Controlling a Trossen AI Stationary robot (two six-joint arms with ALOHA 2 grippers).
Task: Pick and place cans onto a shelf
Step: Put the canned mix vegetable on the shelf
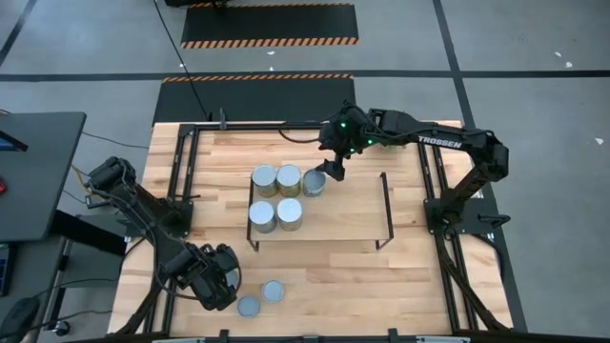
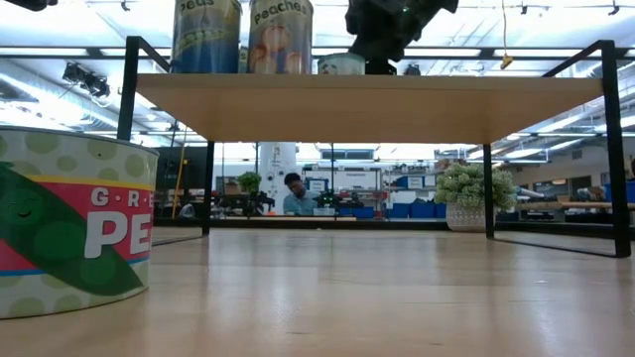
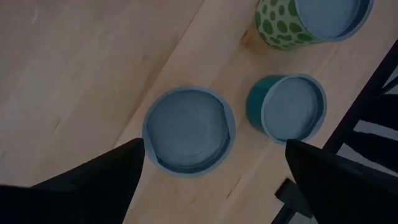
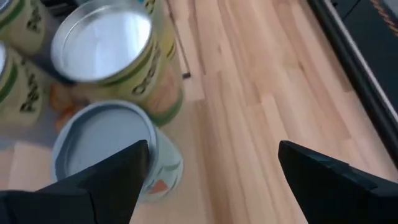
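Observation:
The shelf point(image 1: 353, 214) stands mid-table and carries four wide silver-topped cans point(image 1: 276, 195) in a square. A small blue-grey-topped can point(image 1: 314, 181) stands on it next to them. My right gripper point(image 1: 334, 170) is open just right of that small can point(image 4: 106, 149), fingers pointing down. My left gripper point(image 1: 224, 276) is open at the table's near left. It is above a small blue-grey-topped can point(image 3: 188, 129) that stands between its fingers without touching them. Two more small cans point(image 1: 274, 291) point(image 1: 249, 307) stand on the table beside it. My right gripper has one finger point(image 4: 124, 171) close beside the side wall point(image 4: 163, 163) of the small can on the shelf. Whether it touches the can I cannot tell. The can stands upright on the shelf board.
Black rod frames point(image 1: 386, 205) rise at both ends of the shelf. The board's right half is bare. In the low view a green pea can point(image 2: 69, 228) stands close at the left. A teal can point(image 3: 287, 107) and a green-dotted can point(image 3: 311, 22) stand near my left gripper.

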